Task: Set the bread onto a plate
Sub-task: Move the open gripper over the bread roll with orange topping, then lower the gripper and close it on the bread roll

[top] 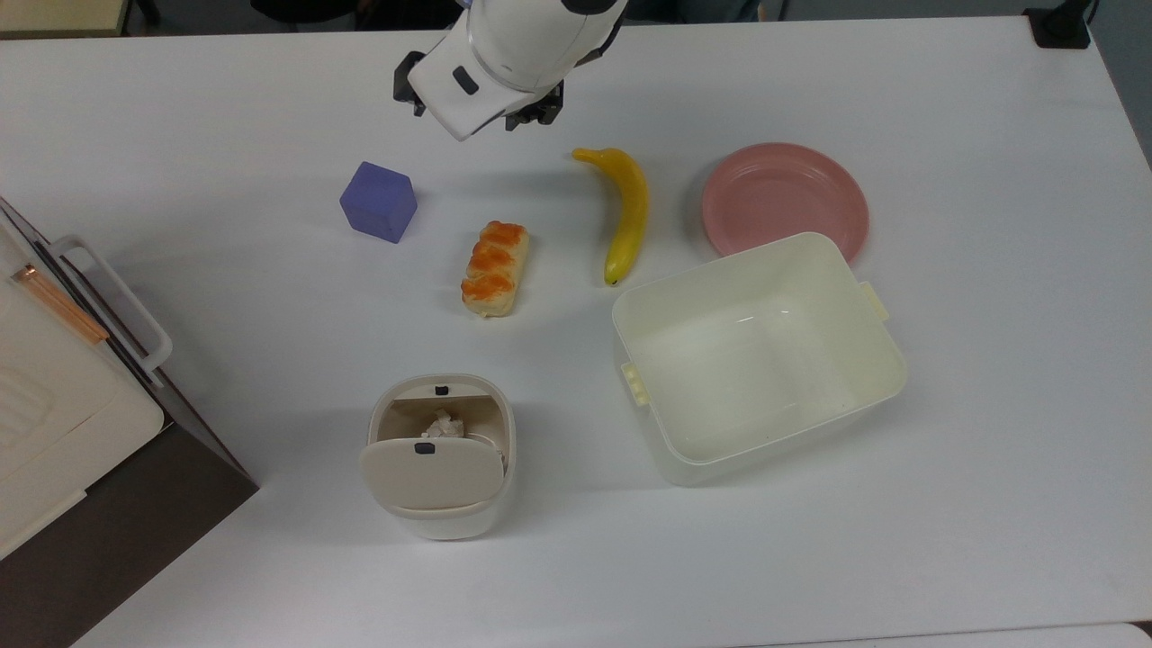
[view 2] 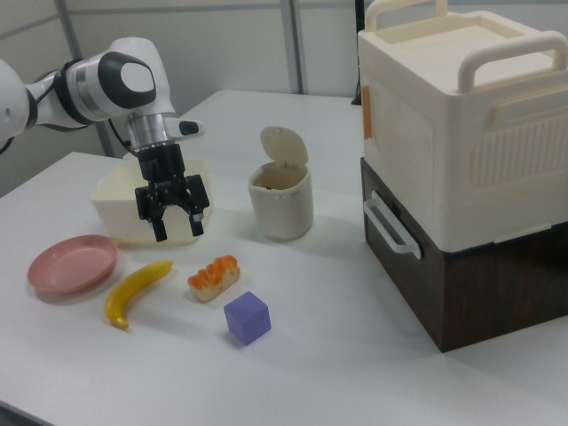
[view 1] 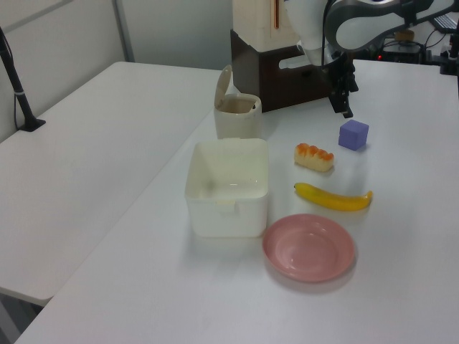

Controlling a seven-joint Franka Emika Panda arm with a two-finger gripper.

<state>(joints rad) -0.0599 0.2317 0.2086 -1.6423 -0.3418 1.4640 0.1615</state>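
Observation:
The bread (top: 493, 268) (view 1: 314, 157) (view 2: 213, 276) is a small cream loaf with three orange-brown bumps, lying on the white table between a purple cube and a banana. The round pink plate (top: 783, 198) (view 1: 308, 247) (view 2: 71, 263) sits bare beyond the banana, at the top view's right, partly tucked behind a cream tub. My gripper (top: 468, 103) (view 1: 346, 107) (view 2: 179, 229) hangs above the table, pointing down, open with nothing between its fingers. In the top view it sits above the bread, between the cube and the banana's tip.
A yellow banana (top: 627, 211) (view 2: 135, 291) lies between bread and plate. The purple cube (top: 379, 201) (view 2: 247, 317) stands left of the bread in the top view. A cream tub (top: 747, 360) and a small flip-lid bin (top: 441, 459) stand nearby. A tall drawer box (view 2: 461, 160) fills one table end.

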